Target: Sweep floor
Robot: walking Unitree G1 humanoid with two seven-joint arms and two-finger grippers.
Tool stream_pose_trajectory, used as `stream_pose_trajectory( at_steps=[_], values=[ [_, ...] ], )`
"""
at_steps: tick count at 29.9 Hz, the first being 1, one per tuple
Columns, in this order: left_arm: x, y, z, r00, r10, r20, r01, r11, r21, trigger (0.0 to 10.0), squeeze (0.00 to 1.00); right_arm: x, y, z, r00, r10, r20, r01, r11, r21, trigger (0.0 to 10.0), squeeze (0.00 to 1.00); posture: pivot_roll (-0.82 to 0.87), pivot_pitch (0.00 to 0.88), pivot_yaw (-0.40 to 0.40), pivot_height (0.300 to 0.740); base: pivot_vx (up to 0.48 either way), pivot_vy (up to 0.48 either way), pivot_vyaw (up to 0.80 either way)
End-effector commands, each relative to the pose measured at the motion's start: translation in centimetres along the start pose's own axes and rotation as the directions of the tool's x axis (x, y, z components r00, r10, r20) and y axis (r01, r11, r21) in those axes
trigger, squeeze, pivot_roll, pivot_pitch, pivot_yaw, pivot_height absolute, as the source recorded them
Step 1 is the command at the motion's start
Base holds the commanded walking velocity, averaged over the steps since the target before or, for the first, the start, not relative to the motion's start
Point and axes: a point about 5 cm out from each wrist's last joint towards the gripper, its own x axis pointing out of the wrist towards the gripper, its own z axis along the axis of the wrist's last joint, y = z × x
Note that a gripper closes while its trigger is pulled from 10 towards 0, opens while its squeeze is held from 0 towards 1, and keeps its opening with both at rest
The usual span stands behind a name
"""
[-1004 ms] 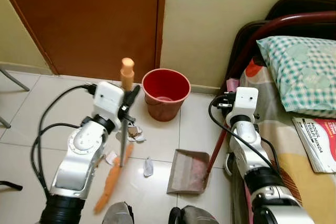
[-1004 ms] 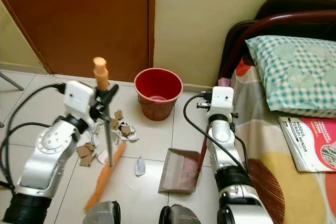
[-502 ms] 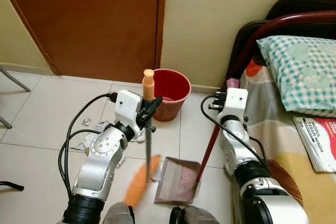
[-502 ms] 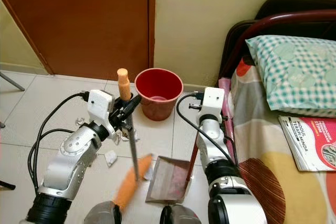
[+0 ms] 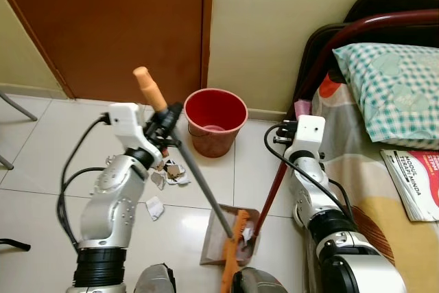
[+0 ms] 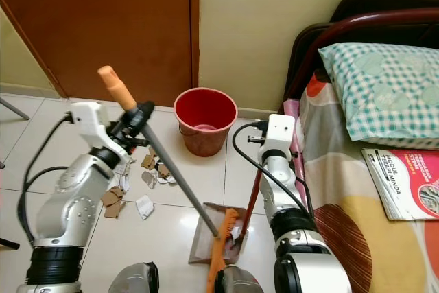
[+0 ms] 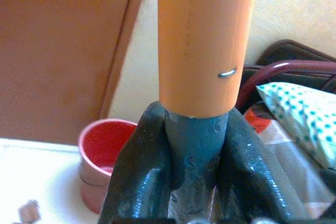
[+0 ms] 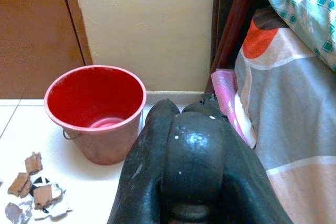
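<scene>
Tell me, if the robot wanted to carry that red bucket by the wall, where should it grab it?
Probably the rim. The red bucket stands upright and open-topped beside the door, so coming down from above, one finger inside and one outside the thin lip, looks easiest. Its tapered, smooth wall would likely slip in a side grip. Both grippers are busy: the left gripper holds the broom, the right gripper the dustpan handle.

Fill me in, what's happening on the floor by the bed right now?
The left gripper is clamped on the broom handle, its orange head at the dustpan. The right gripper holds the dustpan's red handle beside the bed. Paper scraps lie on the tiles near the red bucket.
</scene>
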Motion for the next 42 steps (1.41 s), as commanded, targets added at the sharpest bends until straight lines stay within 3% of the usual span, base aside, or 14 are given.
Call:
stream_pose_trajectory(
  at_steps=[1,5,15,16,18,19,27,37,42],
  values=[
    [-0.1,0.0,1.7,0.998,0.008,0.06,-0.011,0.999,0.046,10.0,0.0,0.0,-0.9,0.0,1.0,-0.019,-0.002,0.019,1.0,-0.006,10.0,0.0,0.06,0.184,-0.083,0.74,0.0,0.0,0.0],
    [-0.8,1.1,3.4,0.992,0.065,0.112,-0.069,0.997,0.038,10.0,0.0,-0.6,-3.0,-0.4,0.999,-0.054,0.0,0.054,0.998,-0.029,10.0,0.0,0.04,0.169,-0.088,0.74,0.0,0.0,0.0],
    [-1.5,1.2,2.7,0.996,0.057,0.062,-0.062,0.994,0.094,10.0,0.0,-1.6,-4.5,-0.5,0.998,-0.055,0.03,0.056,0.998,-0.028,10.0,0.0,0.02,0.142,-0.071,0.74,0.0,0.0,0.0],
    [-1.7,1.4,2.3,0.997,0.06,0.047,-0.065,0.991,0.114,10.0,0.0,-1.7,-4.6,-0.5,0.998,-0.048,0.036,0.048,0.999,-0.005,10.0,0.0,0.02,0.13,-0.065,0.74,0.0,0.0,0.0],
    [-3.1,2.4,0.3,0.997,0.079,-0.013,-0.074,0.969,0.235,10.0,0.0,-2.5,-4.9,-0.4,0.996,-0.011,0.087,0.002,0.996,0.094,10.0,0.0,0.02,0.12,-0.061,0.74,0.0,0.0,0.0],
    [-3.5,2.9,-0.6,0.992,0.117,-0.036,-0.105,0.966,0.235,10.0,0.0,-2.8,-4.8,-0.2,0.995,0.019,0.098,-0.032,0.991,0.127,10.0,0.0,0.02,0.106,-0.053,0.74,0.0,0.0,0.0],
    [-5.3,3.2,-4.0,0.984,0.139,-0.113,-0.1,0.948,0.301,10.0,0.0,-4.1,-4.4,1.2,0.978,0.098,0.183,-0.116,0.989,0.091,10.0,0.0,0.02,0.07,-0.038,0.74,0.032,0.0,0.0],
    [-5.2,2.9,-5.1,0.986,0.131,-0.104,-0.091,0.943,0.319,10.0,0.0,-4.9,-5.3,-0.1,0.989,0.044,0.141,-0.066,0.985,0.158,10.0,0.0,0.03,0.029,-0.035,0.74,0.313,0.0,0.0],
    [-5.1,3.1,-5.3,0.986,0.134,-0.103,-0.094,0.942,0.321,10.0,0.0,-4.8,-4.6,-0.4,0.99,0.062,0.125,-0.083,0.982,0.169,10.0,0.0,0.02,0.019,-0.025,0.74,0.352,0.0,0.0]
  ],
)
